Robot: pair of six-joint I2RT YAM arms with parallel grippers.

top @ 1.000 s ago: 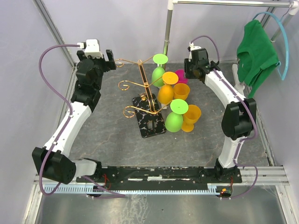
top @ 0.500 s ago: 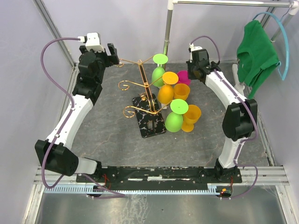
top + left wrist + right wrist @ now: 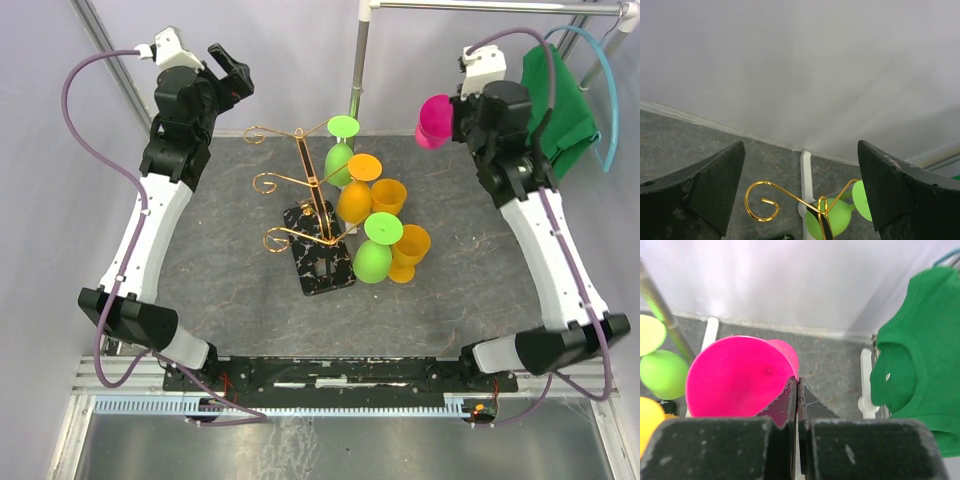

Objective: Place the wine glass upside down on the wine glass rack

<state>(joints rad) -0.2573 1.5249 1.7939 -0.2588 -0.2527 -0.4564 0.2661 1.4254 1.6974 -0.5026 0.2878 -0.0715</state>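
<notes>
Wine glass [image 3: 735, 375] in right pincer [image 3: 797, 392], apart from rack [image 3: 318, 262]

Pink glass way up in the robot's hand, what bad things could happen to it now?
1. It might slip. The right gripper seems to pinch the pink wine glass only by a thin edge, high above the table.
2. It might bump others. Green and orange glasses already crowd the right side of the wine glass rack. The free gold curls are on its left side, so the glass probably has to travel past them.
</notes>
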